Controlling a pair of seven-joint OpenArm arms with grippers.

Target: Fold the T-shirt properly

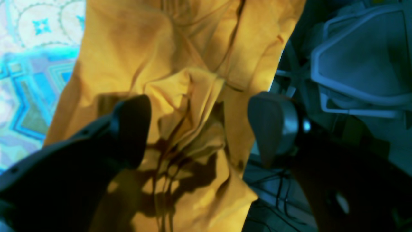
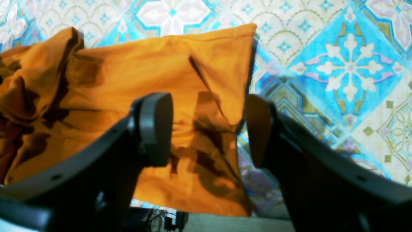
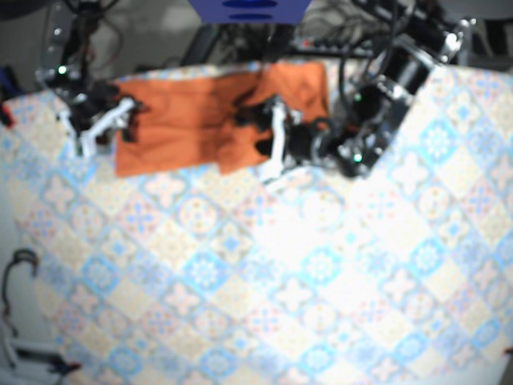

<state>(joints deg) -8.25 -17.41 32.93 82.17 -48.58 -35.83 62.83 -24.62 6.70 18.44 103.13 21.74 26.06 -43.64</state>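
Along the far edge of the blue-and-cream patterned tablecloth (image 3: 280, 281) lies an orange T-shirt (image 3: 180, 120), flat and wide toward the base view's left, rumpled and doubled over toward its right.

At the flat end is the right gripper (image 2: 206, 129), jaws well apart and clamped on nothing. Straddles the shirt's straight side edge: one dark finger in front of orange fabric, the other in front of bare tablecloth, with a creased corner of the shirt in the gap between. Cannot tell whether either finger touches the cloth.

Over the rumpled part is the left gripper (image 1: 201, 129), jaws likewise spread wide and holding nothing. Frames a bunch of tight folds between the fingers — a heap of pleats with dark creases and the gripper's own shadow below. One finger in front of the shirt, the other past the fabric's edge, in front of dim clutter and a pale frame (image 1: 354, 64) beyond the table. Contact with the folds is not clear from the wrist view.
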